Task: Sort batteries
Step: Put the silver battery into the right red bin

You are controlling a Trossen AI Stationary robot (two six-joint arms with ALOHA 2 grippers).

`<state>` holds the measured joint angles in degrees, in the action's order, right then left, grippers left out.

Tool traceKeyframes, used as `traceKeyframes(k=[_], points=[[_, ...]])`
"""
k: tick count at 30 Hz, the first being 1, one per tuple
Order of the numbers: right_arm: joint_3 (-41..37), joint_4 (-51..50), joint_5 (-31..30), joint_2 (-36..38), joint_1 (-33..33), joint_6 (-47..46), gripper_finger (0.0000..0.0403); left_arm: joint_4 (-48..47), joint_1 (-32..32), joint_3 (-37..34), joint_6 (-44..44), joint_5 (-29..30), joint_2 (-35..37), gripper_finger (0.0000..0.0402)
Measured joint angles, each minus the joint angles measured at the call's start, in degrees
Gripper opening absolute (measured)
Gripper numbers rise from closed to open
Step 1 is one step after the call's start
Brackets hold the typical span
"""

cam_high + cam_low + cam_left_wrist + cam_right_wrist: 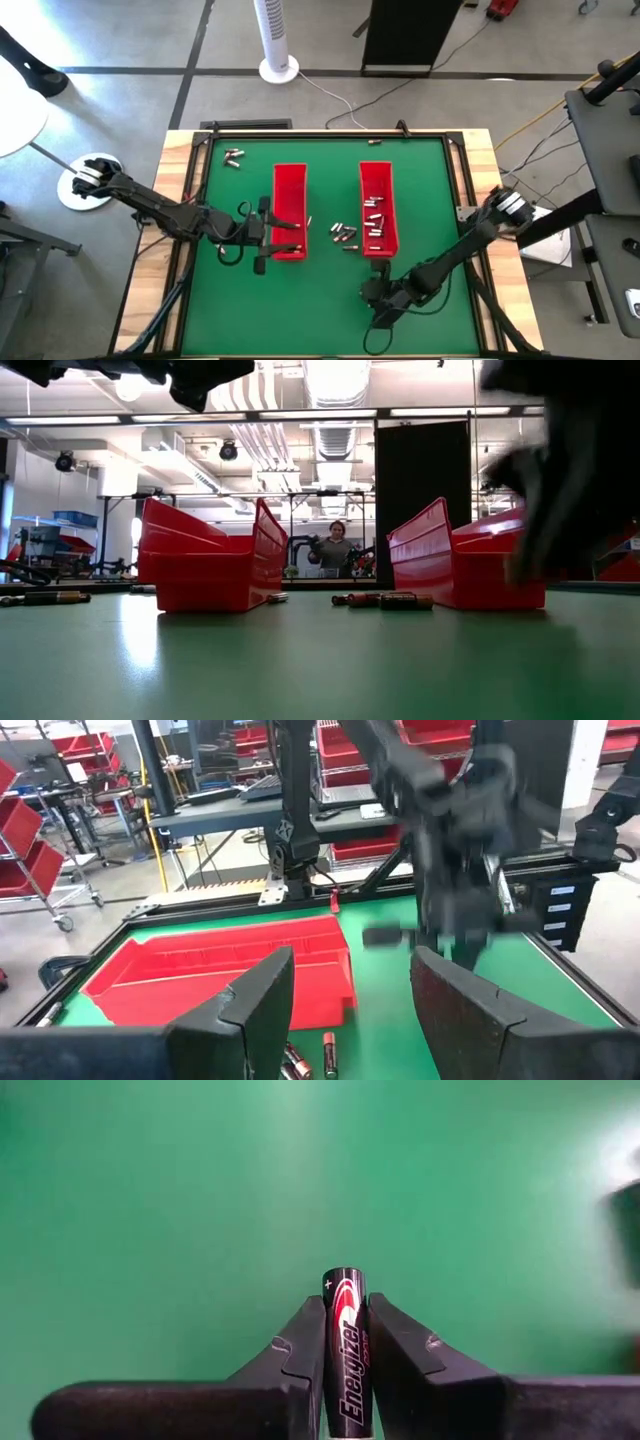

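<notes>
nearest the front edge of the green felt table top, the right gripper is clamped on one black and red cylindrical battery. the battery stands between the two dark fingers, its long axis running forward along them and its plus end poking out past the tips. this cell has to travel away from the front edge towards the trays, and the right arm is the nearer one to the right-hand tray.

further in, the left gripper hangs high over the left long red plastic tray, its jaws standing apart with nothing between them.

two red trays lie side by side, long axes running front to back. the right long red plastic tray holds a handful of small silvery batteries, too small to count surely. between the trays lies a loose cluster of silvery batteries, perhaps five. at the far left corner sits a small group of silvery batteries, two or three, well apart from the rest.
</notes>
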<state>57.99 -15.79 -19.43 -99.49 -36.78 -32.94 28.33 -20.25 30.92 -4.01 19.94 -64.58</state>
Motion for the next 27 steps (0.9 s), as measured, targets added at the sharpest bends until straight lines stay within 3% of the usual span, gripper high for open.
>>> traceKeyframes(k=[6,11,27], points=[[7.9,-21.8,-1.6,8.2,1.9,0.7,0.005,-1.2,0.0,0.0,0.0,-0.1,0.0,0.0181],[10.6,-29.8,-2.7,11.8,6.5,5.9,0.005,-1.1,0.0,0.2,-0.1,-0.1,0.0,0.0181],[4.3,-31.4,6.7,7.8,25.9,22.6,0.005,-1.1,0.0,0.2,0.2,-0.1,0.0,0.0181]])
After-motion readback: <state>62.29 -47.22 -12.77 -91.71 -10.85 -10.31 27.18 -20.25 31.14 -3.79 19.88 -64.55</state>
